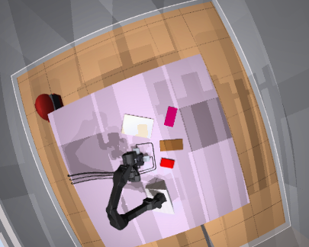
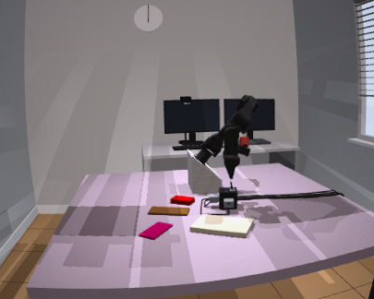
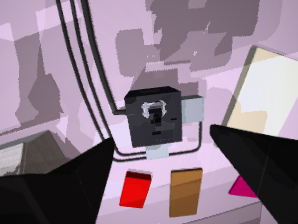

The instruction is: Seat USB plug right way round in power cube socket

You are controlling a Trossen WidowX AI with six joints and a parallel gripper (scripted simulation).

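Note:
The black power cube (image 2: 223, 205) (image 3: 170, 132) stands on the table, mostly hidden under the arm in the top view. The USB plug (image 2: 231, 185) (image 3: 155, 118) stands up from its top face, dark with a pale outline around it in the wrist view. Its depth and which way round it sits cannot be told. Pale grey plugs (image 3: 192, 109) (image 3: 157, 152) stick out of two sides of the cube. My gripper (image 2: 231, 177) (image 3: 162, 135) is open and empty, pointing down above the cube. In the wrist view the plug lies between the fingers' lines but a little beyond their tips.
Black cables (image 1: 92, 175) (image 2: 287, 196) (image 3: 90, 65) run off from the cube and loop around it. Nearby lie a cream book (image 1: 131, 123) (image 2: 224, 227), a red block (image 1: 167, 163) (image 2: 182, 200), a brown block (image 1: 171, 145) (image 2: 168, 211) and a magenta block (image 1: 171, 117) (image 2: 156, 230). A pale wedge (image 2: 204, 179) stands at the arm's base.

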